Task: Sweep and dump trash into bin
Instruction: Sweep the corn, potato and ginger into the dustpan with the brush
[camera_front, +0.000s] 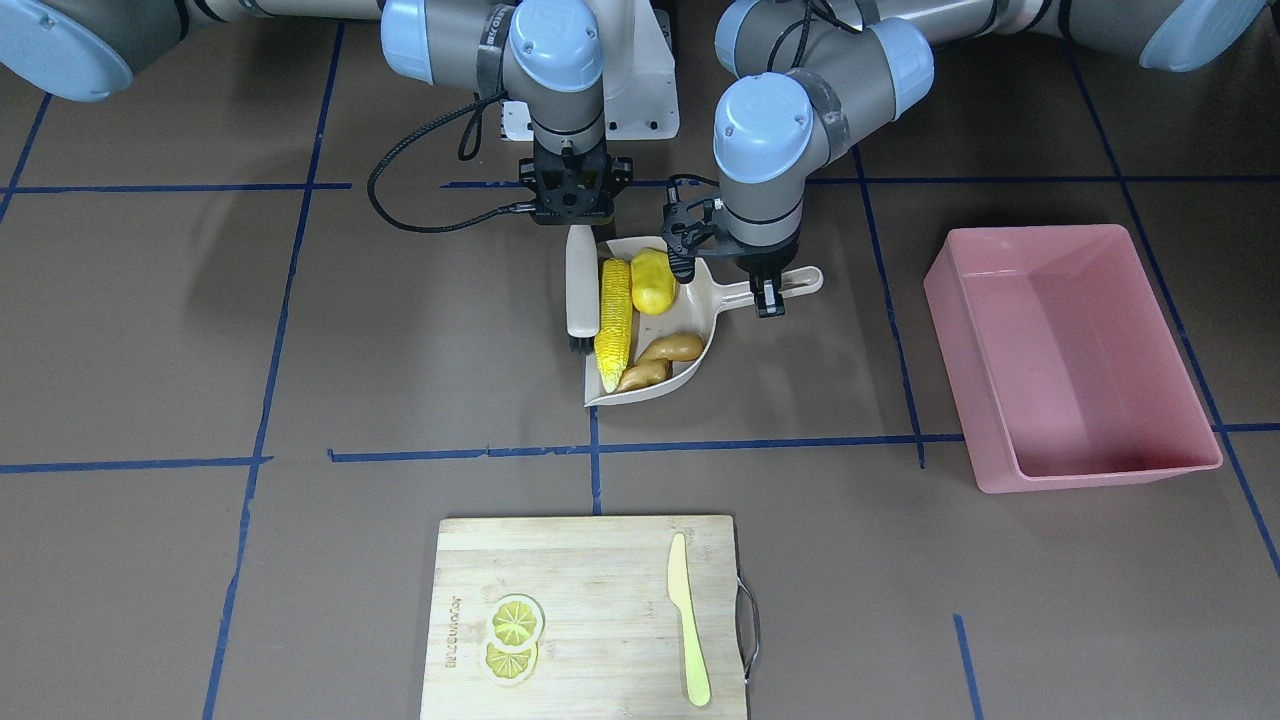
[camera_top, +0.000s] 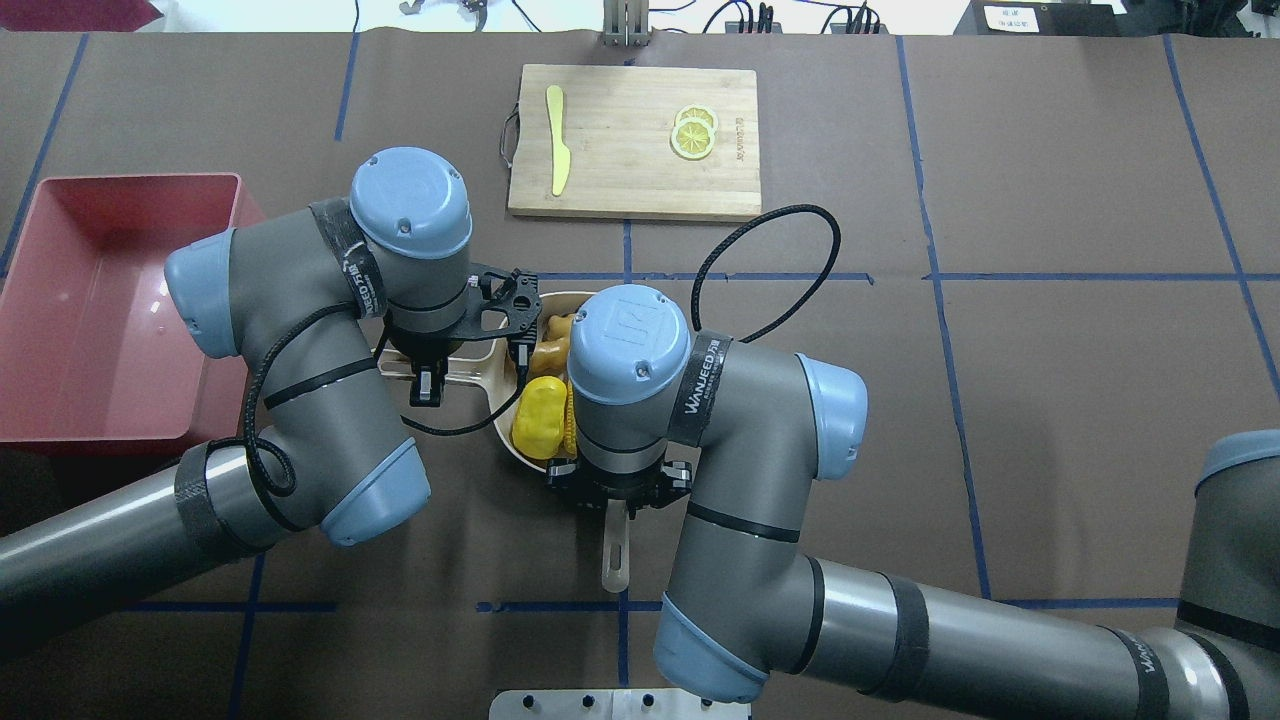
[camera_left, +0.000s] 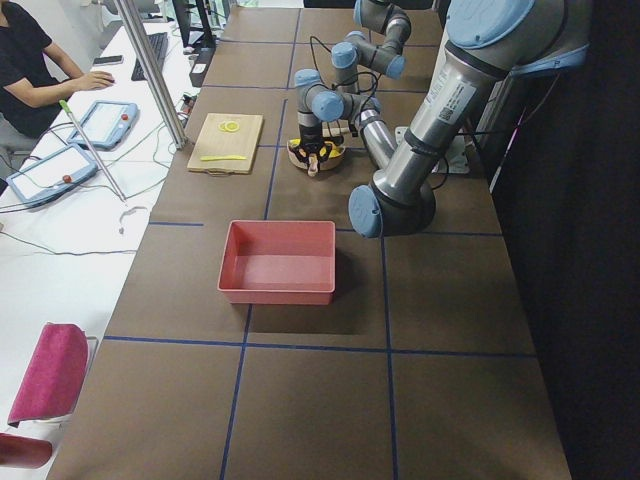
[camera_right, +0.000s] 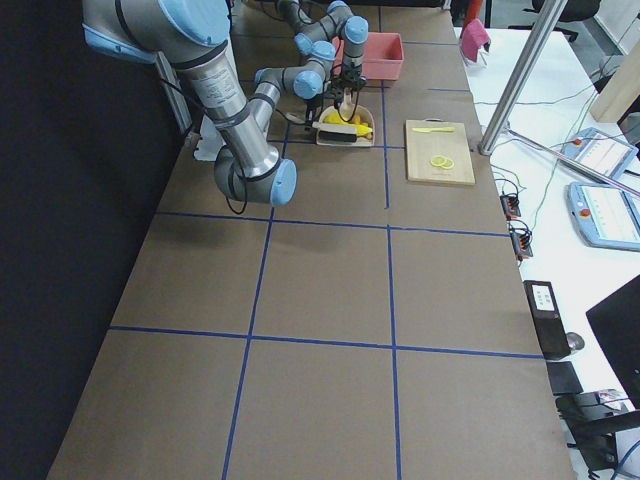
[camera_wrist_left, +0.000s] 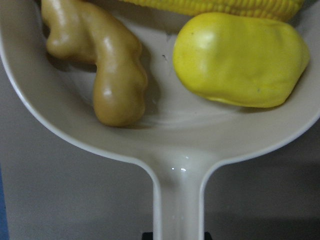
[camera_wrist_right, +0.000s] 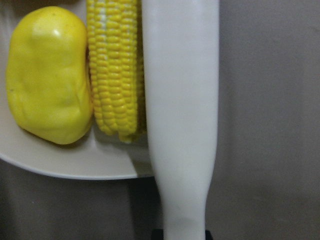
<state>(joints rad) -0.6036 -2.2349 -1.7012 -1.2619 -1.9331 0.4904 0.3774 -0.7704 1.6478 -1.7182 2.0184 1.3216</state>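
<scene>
**Both arms holding the loaded dustpan and its brush.**

The left gripper (camera_front: 767, 297) is clamping the handle of the beige dustpan (camera_front: 697, 305). The right gripper (camera_front: 577, 228) is gripping the white brush (camera_front: 581, 290), which is lying along the pan's side, just beside the corn cob (camera_front: 614, 322). The cob, the yellow potato-like piece (camera_front: 652, 281) and the ginger root (camera_front: 675, 348) are all lying inside the pan. The pink bin (camera_front: 1075, 360) is standing well apart, on the left arm's side.

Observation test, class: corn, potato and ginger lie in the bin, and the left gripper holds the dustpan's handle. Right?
No: the front-facing view shows corn, potato and ginger in the dustpan; the bin is empty. The left gripper does hold the handle.
</scene>
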